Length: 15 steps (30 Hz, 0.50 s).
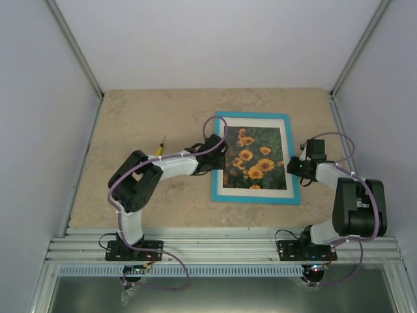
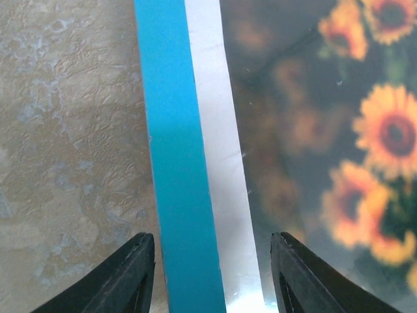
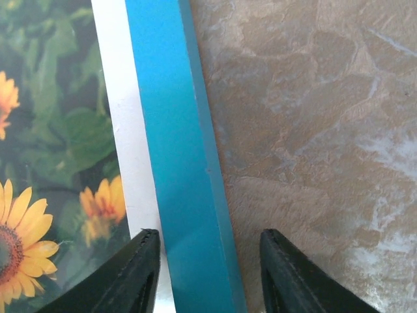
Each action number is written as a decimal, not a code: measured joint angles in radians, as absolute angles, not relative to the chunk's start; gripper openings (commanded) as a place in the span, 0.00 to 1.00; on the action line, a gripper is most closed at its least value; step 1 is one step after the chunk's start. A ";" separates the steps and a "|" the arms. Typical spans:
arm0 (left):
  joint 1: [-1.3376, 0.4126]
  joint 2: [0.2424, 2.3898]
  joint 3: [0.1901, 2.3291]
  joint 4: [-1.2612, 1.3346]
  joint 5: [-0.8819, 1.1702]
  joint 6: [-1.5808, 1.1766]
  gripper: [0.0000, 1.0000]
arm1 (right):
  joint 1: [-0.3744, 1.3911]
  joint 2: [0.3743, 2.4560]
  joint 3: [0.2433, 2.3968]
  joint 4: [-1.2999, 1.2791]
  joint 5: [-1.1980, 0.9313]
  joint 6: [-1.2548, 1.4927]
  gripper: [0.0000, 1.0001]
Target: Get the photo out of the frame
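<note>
Two arms reach over one table (image 1: 130, 117), and between them lies one frame (image 1: 254, 115), flat and face up, right of the table's middle, its long sides running near to far. One photo (image 1: 253, 156) of sunflowers sits inside it, ringed by one white mat (image 1: 254, 122); the photo has not been taken out. The left claw (image 2: 212, 244) is over the frame's left side, about midway along it. The right claw (image 3: 205, 238) is over the right side, a little nearer the near end. Each claw has two black fingers (image 2: 130, 274), four in all, and each pair stands partly apart, straddling one blue rail. On the left, one finger is over bare table and the other over the edge of the photo, with rail and mat between them. On the right, one finger is over the mat's inner edge and the other over the table. A sliver of gap shows on both sides of the rail in each wrist view, so neither claw has closed on anything. Whether the tips touch the surfaces below cannot be told. One thin tool (image 1: 161, 145) with a yellow handle lies on the table left of the frame, just beyond the left arm (image 1: 176, 166).
</note>
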<state>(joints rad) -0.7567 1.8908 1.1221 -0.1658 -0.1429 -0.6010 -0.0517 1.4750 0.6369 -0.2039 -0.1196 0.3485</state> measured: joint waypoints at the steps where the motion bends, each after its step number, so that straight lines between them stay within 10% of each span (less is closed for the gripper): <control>1: -0.758 1.891 1.122 -0.167 -0.145 -0.600 0.46 | -0.052 1.475 0.637 -0.205 -0.118 0.349 0.37; 15: -0.766 1.897 1.126 -0.189 -0.186 -0.604 0.21 | -0.046 1.470 0.637 -0.211 -0.104 0.321 0.12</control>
